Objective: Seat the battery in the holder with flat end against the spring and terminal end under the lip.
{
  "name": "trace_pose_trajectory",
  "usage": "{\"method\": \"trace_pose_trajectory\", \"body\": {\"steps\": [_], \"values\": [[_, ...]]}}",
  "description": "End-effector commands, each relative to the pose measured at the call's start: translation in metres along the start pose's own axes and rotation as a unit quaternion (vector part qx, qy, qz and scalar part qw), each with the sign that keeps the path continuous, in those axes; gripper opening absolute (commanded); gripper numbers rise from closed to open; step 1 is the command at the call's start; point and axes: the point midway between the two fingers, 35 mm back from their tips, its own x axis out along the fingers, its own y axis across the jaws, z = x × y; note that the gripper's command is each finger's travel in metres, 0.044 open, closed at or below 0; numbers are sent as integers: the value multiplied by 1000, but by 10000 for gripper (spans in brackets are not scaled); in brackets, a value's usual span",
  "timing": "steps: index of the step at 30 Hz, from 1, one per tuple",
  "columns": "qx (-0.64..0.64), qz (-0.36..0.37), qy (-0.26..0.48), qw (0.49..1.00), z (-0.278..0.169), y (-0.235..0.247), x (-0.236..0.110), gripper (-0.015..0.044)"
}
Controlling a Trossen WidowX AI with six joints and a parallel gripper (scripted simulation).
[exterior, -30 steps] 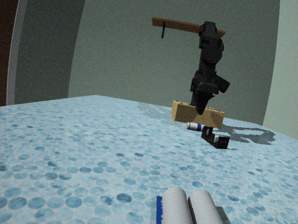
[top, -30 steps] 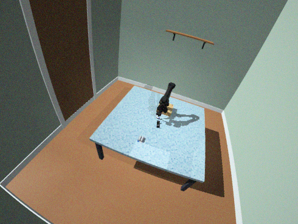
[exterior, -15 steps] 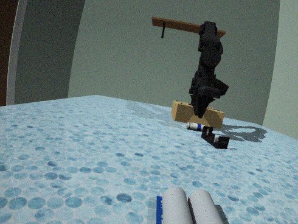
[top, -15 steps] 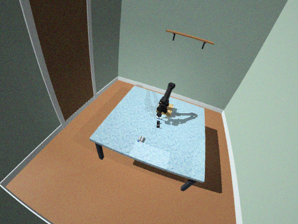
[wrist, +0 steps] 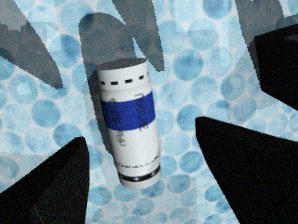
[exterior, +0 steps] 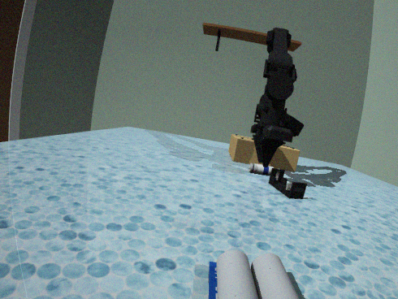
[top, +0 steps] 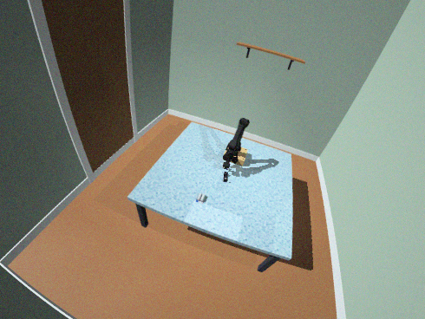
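Observation:
A white battery point(wrist: 129, 123) point(exterior: 259, 168) with a blue band lies on its side on the blue dotted table point(exterior: 122, 195) point(top: 182, 173). My gripper point(wrist: 141, 135) point(exterior: 266, 162) point(top: 225, 166) points down right over it. It is open, with one black finger on each side of the battery and a gap to each. The black holder point(exterior: 290, 188) point(top: 225, 176) stands on the table just beside the battery, on the side nearer the exterior view. A black shape point(wrist: 282, 63) at the right edge of the wrist view looks like that holder.
A tan block point(exterior: 244, 148) point(top: 243, 155) sits at the arm's base right behind the battery. Two pale cylinders point(exterior: 252, 276) point(top: 202, 198) lie side by side near the table's front edge. A wooden shelf point(top: 271, 53) hangs on the back wall.

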Motion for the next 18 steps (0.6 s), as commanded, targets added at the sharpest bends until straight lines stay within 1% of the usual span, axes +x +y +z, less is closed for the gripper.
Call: {"method": "trace_pose_trajectory", "body": {"steps": [1,12,17,18], "values": [[-3,3,1,1000,0,2,8,244],[-3,3,1,1000,0,4,23,244],[-3,3,1,1000,0,4,23,113],[-3,3,1,1000,0,4,23,106]]}}
